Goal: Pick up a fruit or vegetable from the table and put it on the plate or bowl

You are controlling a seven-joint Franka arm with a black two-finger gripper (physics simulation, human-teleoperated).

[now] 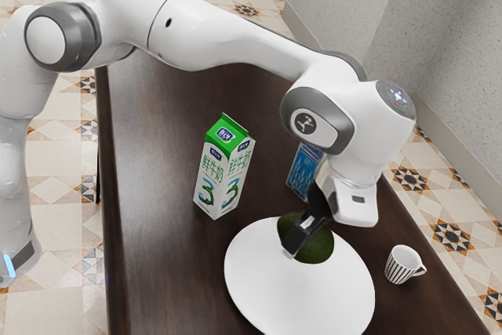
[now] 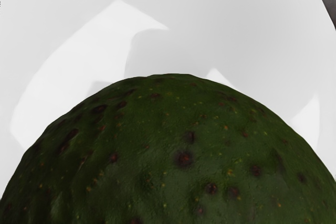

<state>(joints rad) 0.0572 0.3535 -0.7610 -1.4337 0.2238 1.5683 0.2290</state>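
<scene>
Avocado (image 2: 178,156) skin reads rough and pebbly, matt dark green with brown pits. The plate (image 2: 79,24) is smooth, glossy white, catching soft reflections. Table (image 1: 157,194) looks like dark polished wood, low sheen. Milk carton (image 1: 223,166) looks like printed cardboard; the arm (image 1: 220,25) wears shiny white plastic shells.

Bright, even light; the white plate (image 2: 236,24) glares with soft grey shadows, and the avocado (image 2: 173,161) looks dim.

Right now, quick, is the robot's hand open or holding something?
The gripper is closed, holding the avocado over the plate.
</scene>
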